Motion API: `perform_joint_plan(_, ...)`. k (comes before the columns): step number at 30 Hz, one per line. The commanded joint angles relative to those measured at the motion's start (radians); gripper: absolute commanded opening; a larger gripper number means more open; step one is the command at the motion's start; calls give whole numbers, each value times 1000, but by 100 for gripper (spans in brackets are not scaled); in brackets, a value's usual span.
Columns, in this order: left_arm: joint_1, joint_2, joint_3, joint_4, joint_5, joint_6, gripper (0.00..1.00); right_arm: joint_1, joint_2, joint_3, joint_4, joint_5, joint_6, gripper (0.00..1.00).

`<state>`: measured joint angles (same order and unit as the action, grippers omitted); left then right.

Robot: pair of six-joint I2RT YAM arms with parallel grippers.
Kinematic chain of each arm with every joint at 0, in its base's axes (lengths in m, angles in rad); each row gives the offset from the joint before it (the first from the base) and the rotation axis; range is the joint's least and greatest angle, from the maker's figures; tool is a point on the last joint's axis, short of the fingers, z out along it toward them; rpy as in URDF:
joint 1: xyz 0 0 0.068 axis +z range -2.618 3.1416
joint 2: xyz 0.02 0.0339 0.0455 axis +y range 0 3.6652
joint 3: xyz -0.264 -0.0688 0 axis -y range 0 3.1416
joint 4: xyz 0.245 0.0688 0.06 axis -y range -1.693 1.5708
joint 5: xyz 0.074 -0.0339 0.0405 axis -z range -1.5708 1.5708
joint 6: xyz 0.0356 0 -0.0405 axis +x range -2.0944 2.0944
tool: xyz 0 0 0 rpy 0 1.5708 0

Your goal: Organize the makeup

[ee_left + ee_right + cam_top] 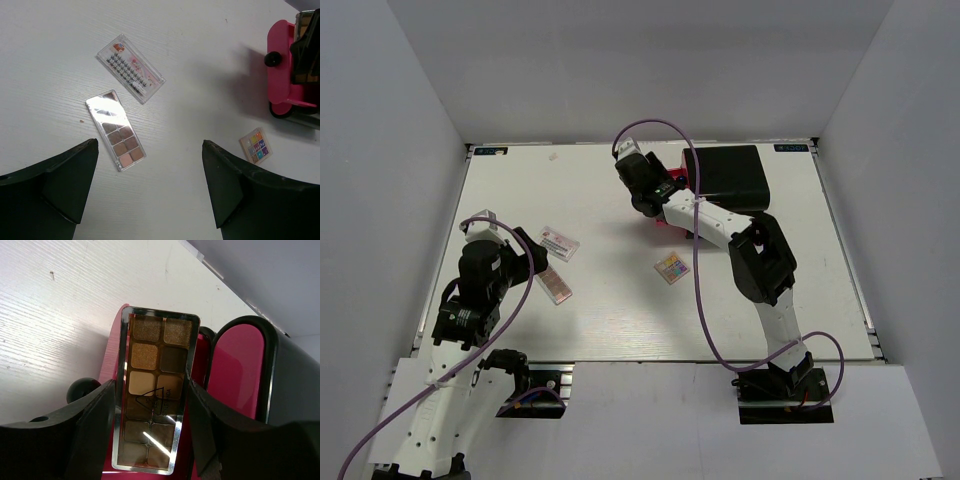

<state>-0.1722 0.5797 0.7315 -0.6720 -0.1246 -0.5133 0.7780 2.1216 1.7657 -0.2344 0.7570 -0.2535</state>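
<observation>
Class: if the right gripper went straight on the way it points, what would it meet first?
Probably the open pink drawer just beyond the long brown-toned eyeshadow palette that the right gripper holds; depth is unclear.

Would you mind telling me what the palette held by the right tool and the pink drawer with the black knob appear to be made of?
The palette looks like clear hard plastic with a mirror-bright silvery rim: glare streaks cross its lid and the pans show through. The pink drawer seems glossy moulded plastic, judging by its smooth sheen, though painted metal cannot be excluded.
</observation>
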Motion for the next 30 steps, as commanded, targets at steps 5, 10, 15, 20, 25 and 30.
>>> perform_joint_plan(5,-3,-11,-4,12,-9,-1,94,-3,-37,24,33,8,-9,55)
perform_joint_plan(10,-3,-7,-4,14,-9,-1,94,-9,-48,18,26,2,3,67)
perform_joint_plan(15,-3,-7,-4,14,-12,-1,94,-3,-58,17,14,-16,14,77)
perform_joint_plan(20,-3,-4,-6,14,-9,-1,93,-6,-93,24,-9,-59,37,76)
perform_joint_plan(25,-3,78,-14,35,48,9,75,-9,-234,-23,-42,-420,46,58)
perform_joint_plan(30,-12,236,-4,26,103,1,38,-35,-393,-123,-114,-848,19,19)
